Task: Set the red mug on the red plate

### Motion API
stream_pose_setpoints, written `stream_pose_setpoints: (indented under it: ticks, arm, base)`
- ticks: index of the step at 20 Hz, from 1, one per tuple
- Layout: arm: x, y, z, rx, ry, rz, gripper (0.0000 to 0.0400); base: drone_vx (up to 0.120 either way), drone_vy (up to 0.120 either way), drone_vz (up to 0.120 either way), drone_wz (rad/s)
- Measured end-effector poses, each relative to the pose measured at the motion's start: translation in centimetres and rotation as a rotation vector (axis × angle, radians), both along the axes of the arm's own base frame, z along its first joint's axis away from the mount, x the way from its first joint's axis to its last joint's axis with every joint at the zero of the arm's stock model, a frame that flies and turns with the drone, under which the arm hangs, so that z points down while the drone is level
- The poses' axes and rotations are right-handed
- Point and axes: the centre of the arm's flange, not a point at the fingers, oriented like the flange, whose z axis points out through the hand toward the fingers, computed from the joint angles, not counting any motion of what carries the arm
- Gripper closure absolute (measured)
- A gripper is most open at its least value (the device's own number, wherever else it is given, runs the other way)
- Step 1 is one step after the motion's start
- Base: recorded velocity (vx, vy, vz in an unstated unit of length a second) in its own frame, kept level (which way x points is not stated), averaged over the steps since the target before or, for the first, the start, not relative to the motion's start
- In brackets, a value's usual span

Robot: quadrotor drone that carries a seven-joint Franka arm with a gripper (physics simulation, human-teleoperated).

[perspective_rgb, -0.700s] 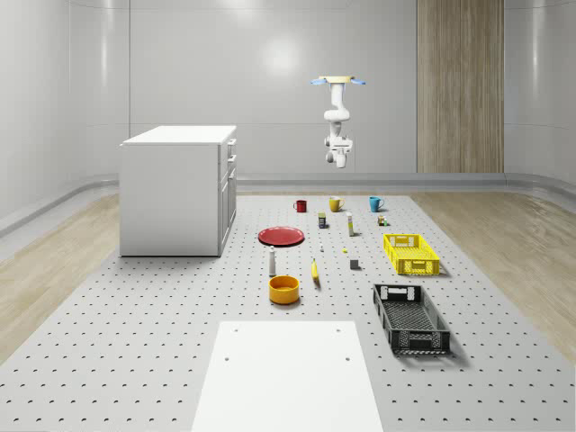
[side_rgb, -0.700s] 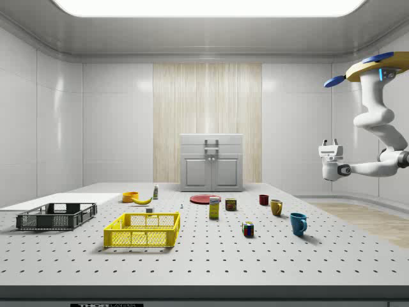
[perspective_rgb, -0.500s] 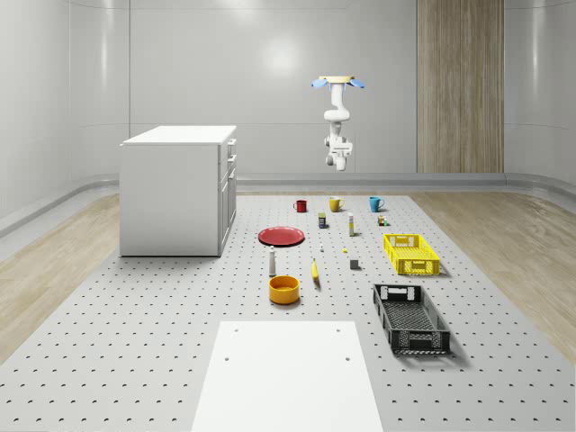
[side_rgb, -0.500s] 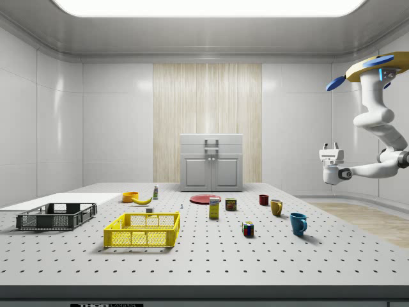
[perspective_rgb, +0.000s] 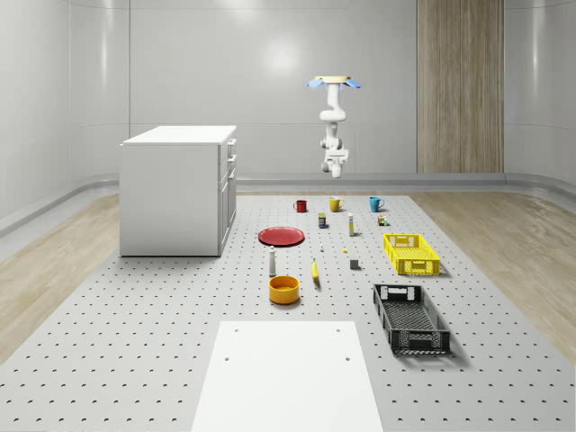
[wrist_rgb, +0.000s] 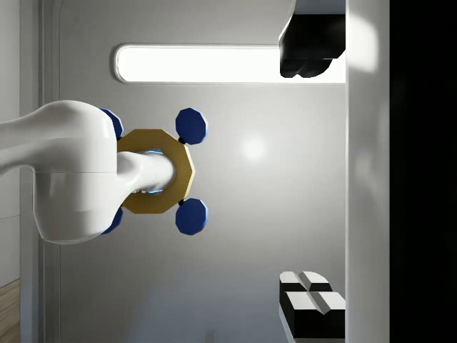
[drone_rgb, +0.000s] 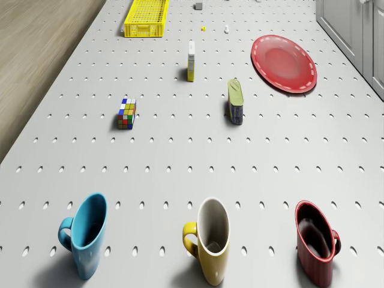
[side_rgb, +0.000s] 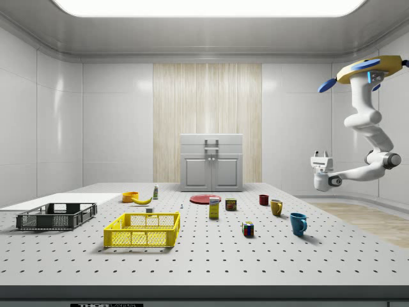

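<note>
On the perforated table (perspective_rgb: 135,342) the red mug (drone_rgb: 317,242) stands beside a yellow mug (drone_rgb: 211,239), well apart from the red plate (drone_rgb: 283,62). I hover the drone (side_rgb: 367,69) high beyond the mugs, gripper (side_rgb: 319,156) pointing up, fingers (wrist_rgb: 307,43) apart. I'm on approach; next I must descend onto the mug.
</note>
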Motion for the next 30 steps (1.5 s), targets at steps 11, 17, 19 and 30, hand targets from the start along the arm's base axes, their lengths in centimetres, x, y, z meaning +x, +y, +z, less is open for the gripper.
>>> stream_pose_setpoints:
  ticks: [11,17,19,30]
  arm:
    - [0.0,0.0,1.2,0.000,-0.008,0.000,0.0000]
    - [0.0,0.0,1.2,-0.001,-0.013,0.000,0.0000]
    - [0.0,0.0,1.2,-0.001,-0.015,0.000,0.0000]
    - [-0.1,0.1,1.3,-0.006,-0.023,0.000,0.0000]
  base:
    - [0.120,-0.120,0.000,0.000]
    - [0.073,-0.120,0.000,0.000]
    - [0.000,-0.120,0.000,0.000]
    - [0.000,-0.120,0.000,0.000]
